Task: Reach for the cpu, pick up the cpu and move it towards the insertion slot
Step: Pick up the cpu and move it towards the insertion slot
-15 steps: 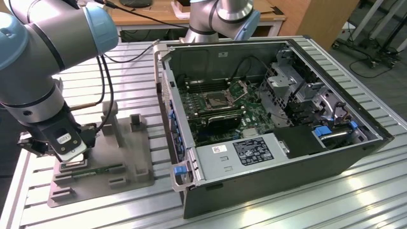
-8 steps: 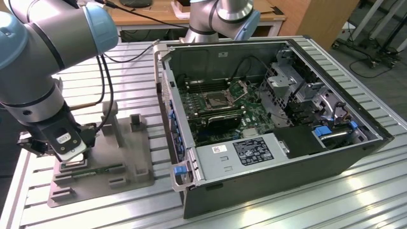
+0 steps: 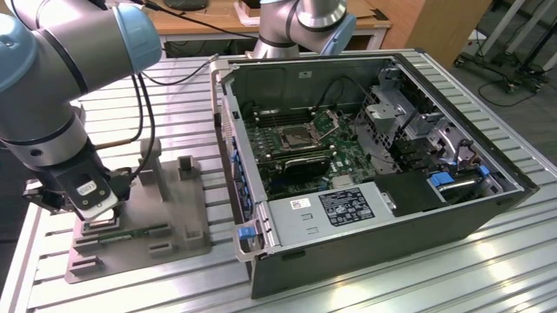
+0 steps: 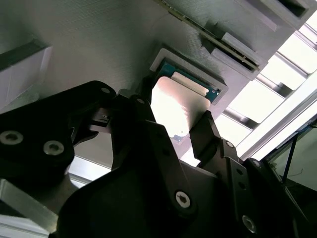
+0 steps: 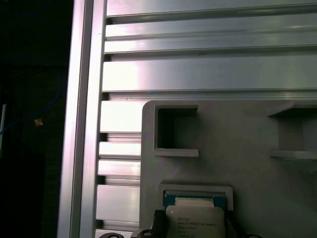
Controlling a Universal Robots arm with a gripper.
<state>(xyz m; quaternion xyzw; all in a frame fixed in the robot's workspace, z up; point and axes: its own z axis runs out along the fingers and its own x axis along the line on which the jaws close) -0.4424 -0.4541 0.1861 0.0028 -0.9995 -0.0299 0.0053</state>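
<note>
Gripper [image 4: 177, 106] right up close, its black body looming in the second wrist view, and it's down at the cpu [image 4: 181, 94]. The cpu lies in a square recess of the grey tray [image 4: 99, 44], silvery top up, green rim peeking out along one side. Clamped on it, or just poised around it? Clamped, by the look of it.

In the first wrist view the cpu sits in that recess near the tray's edge, with the table's bright metal slats beyond.

Over to the exterior view: the arm [image 3: 52, 78] bends down at the exterior view's left, with the gripper low over the tray. A thin green stick [image 3: 130, 233] lies in the tray just beside it. The tray rests on the slatted table [image 3: 418, 280].

Well apart, toward the exterior view's right, the open case [image 3: 374, 238] lies on its side. Its board [image 3: 344, 153] is exposed, and there's the slot [image 3: 294, 137], dark square in a shiny metal frame.
</note>
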